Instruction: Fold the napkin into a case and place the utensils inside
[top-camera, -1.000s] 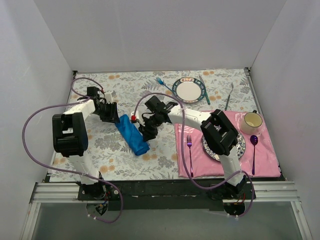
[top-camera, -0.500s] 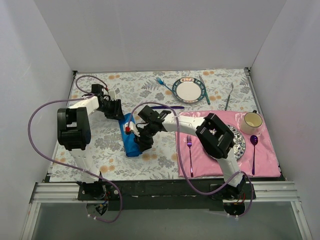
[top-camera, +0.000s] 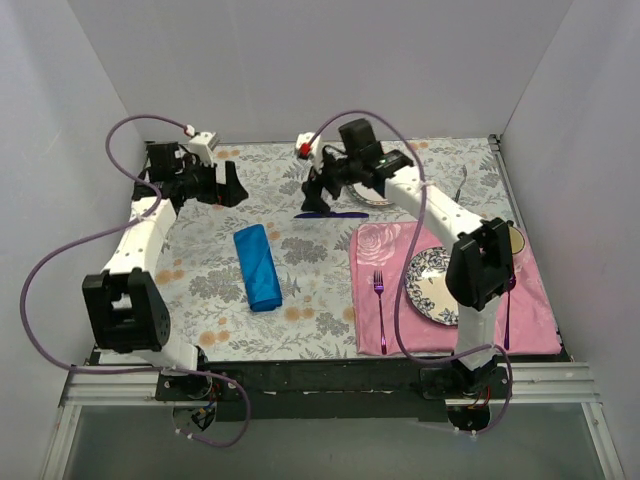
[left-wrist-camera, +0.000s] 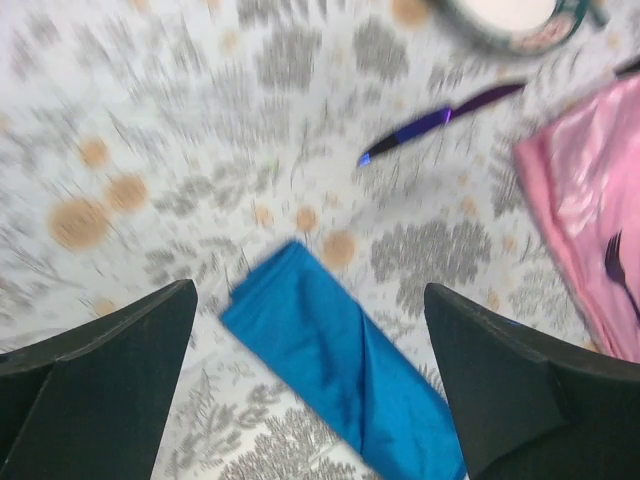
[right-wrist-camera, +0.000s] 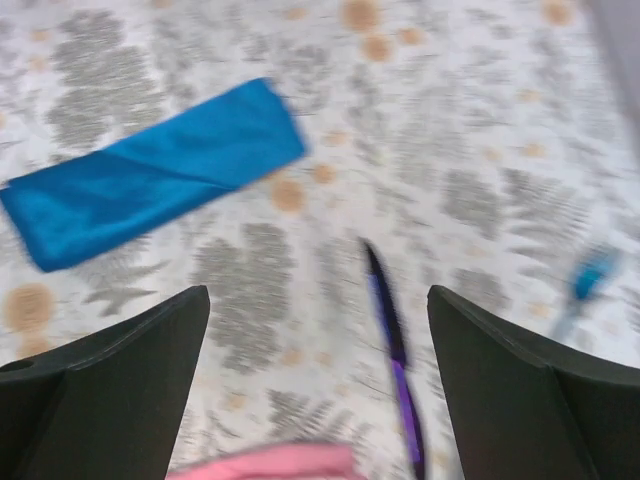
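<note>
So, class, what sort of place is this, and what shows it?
Probably a lab test cell dressed as a dining table: plain white walls, a floral tablecloth, a pink placemat with a plate, and two bolted-down robot arms.

This is a robotics lab test cell, not a real dining room. Plain white panels (top-camera: 300, 70) box the floral-covered bench (top-camera: 200, 290) in at 9, 12 and 3 o'clock. At 6 o'clock a bare aluminium rail (top-camera: 330, 385) carries 2 robot arms, the left arm (top-camera: 140, 235) and the right arm (top-camera: 440, 205), each trailing a loose purple cable (top-camera: 70, 245). The pink placemat (top-camera: 390, 320) at 4 o'clock, a patterned plate (top-camera: 425, 290) and the folded blue napkin (top-camera: 259, 267) make a staged table setting.
</note>
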